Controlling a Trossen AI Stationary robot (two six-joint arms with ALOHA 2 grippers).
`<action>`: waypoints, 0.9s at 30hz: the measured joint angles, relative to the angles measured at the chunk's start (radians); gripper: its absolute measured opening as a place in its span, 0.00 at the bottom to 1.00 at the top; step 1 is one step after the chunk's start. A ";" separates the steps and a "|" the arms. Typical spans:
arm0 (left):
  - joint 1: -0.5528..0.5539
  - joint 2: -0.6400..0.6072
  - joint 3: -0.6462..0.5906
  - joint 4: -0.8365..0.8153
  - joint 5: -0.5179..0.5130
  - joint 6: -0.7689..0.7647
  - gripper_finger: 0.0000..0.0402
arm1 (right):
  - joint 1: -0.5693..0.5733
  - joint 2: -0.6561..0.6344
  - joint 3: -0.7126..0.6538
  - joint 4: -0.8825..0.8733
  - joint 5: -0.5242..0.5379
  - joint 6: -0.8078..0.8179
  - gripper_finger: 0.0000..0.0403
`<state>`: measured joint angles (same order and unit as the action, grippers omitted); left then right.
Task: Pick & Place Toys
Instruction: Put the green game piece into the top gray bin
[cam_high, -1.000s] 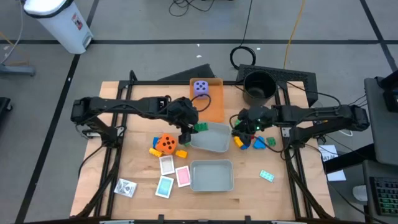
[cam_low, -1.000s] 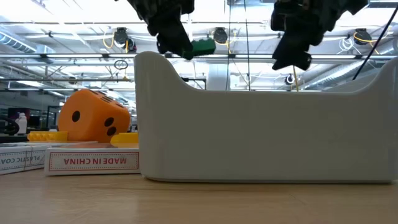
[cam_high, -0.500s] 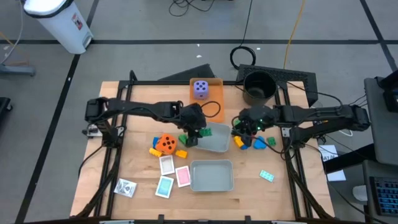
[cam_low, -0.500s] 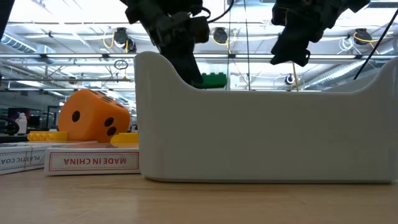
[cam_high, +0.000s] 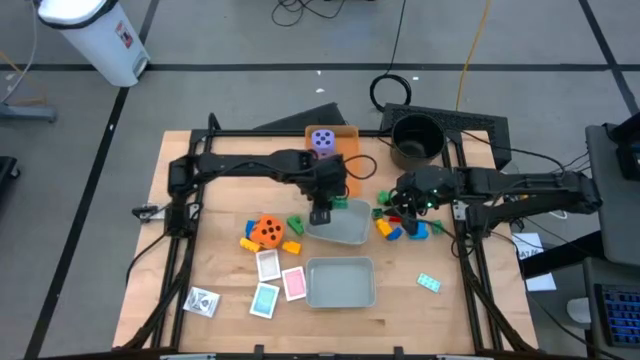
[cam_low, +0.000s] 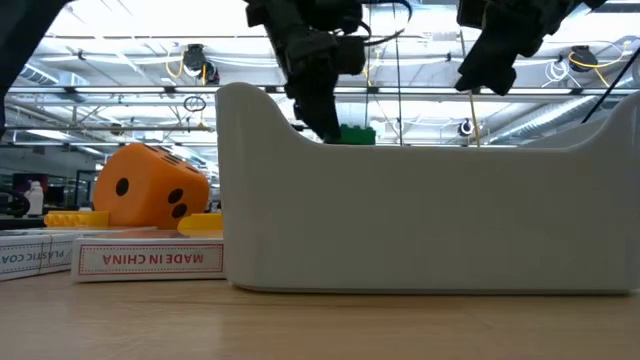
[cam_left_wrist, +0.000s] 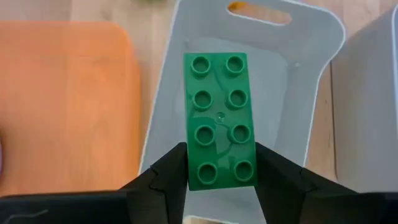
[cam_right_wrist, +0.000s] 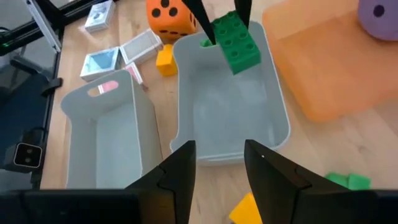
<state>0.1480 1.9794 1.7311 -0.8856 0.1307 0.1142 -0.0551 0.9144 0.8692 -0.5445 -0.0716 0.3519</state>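
The left claw (cam_left_wrist: 219, 180) grips a green brick (cam_left_wrist: 219, 118) by its long sides, studs up, long axis running along the grey tray (cam_left_wrist: 298, 106) below it. An orange tray (cam_left_wrist: 62, 106) lies just beside. The right claw (cam_right_wrist: 219, 163), empty and partly spread, hovers to the right of the grey tray, above loose bricks (cam_high: 405, 228) on the surface (cam_high: 200, 250). An orange die (cam_high: 266, 230) and cards (cam_high: 280, 282) lie near.

We see the scene evenly lit from overhead, with soft, short shadows under the arms on the pale wooden table (cam_high: 200, 270). In the low view, ceiling lamps (cam_low: 195, 58) glare brightly, silhouetting the arms, while the near grey tray (cam_low: 420, 215) looms large and soft. In the left wrist view, the green brick (cam_left_wrist: 219, 118) is crisp.
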 joint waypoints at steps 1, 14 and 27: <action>-0.002 0.013 0.011 -0.005 0.001 0.008 0.37 | 0.000 -0.006 0.000 -0.014 0.000 0.001 0.32; 0.001 0.124 0.014 -0.052 0.002 0.083 0.40 | 0.000 -0.027 0.000 -0.058 0.104 0.056 0.32; 0.022 0.208 0.002 -0.165 0.016 0.042 0.42 | 0.000 -0.026 0.000 -0.058 0.127 0.162 0.32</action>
<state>0.1697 2.1871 1.7330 -1.0501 0.1463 0.1567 -0.0555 0.8879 0.8688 -0.6020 0.0552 0.5139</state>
